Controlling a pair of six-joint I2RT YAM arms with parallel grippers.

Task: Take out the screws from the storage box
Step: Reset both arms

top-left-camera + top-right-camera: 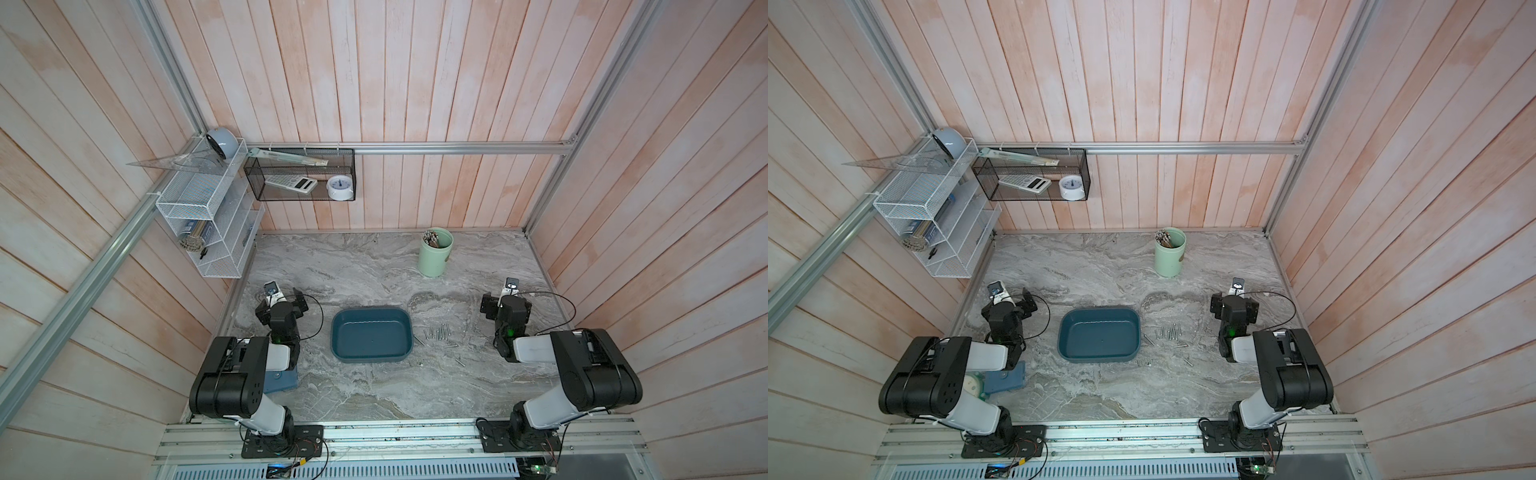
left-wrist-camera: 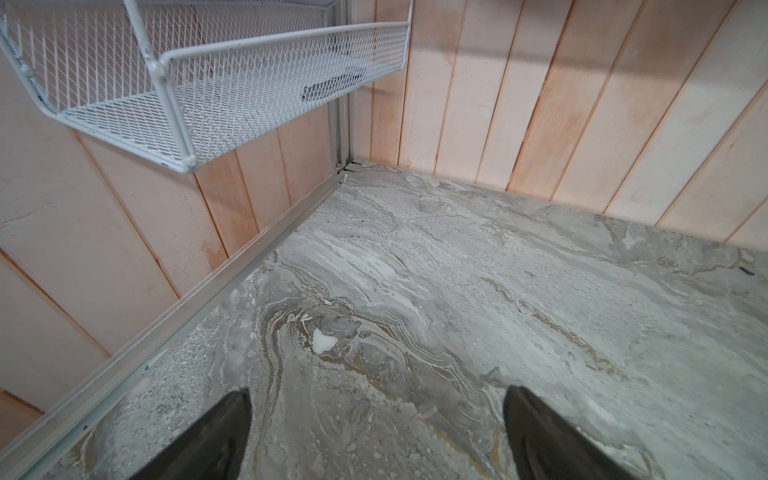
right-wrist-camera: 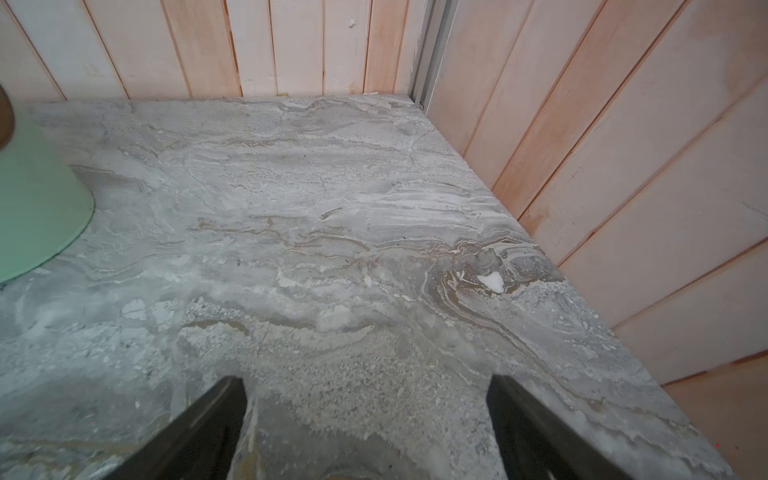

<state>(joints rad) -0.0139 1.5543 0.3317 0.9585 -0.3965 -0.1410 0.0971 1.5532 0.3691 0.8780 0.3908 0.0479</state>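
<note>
The grey marbled counter (image 1: 374, 266) carries the storage box (image 1: 337, 332) near its middle. In both top views the box's teal floor looks bare, apart from one speck too small to identify. The two arms sit folded to either side, well apart from the box. The left end effector (image 2: 378, 390) is spread wide over bare counter near the side wall and pinches nothing. The right end effector (image 3: 365, 378) is likewise spread and empty. The screws (image 1: 438, 334) lie on the counter just beside the box's right wall, most in a loose row and a few scattered nearer the front.

By this layout the emptying looks finished, so the step in hand is a check. A good check views the box floor from above with both arms clear. If the speck proves to be a screw, the nearer right arm should descend inside the walls, straddle it and pinch across the shank without nudging the box into the row.
</note>
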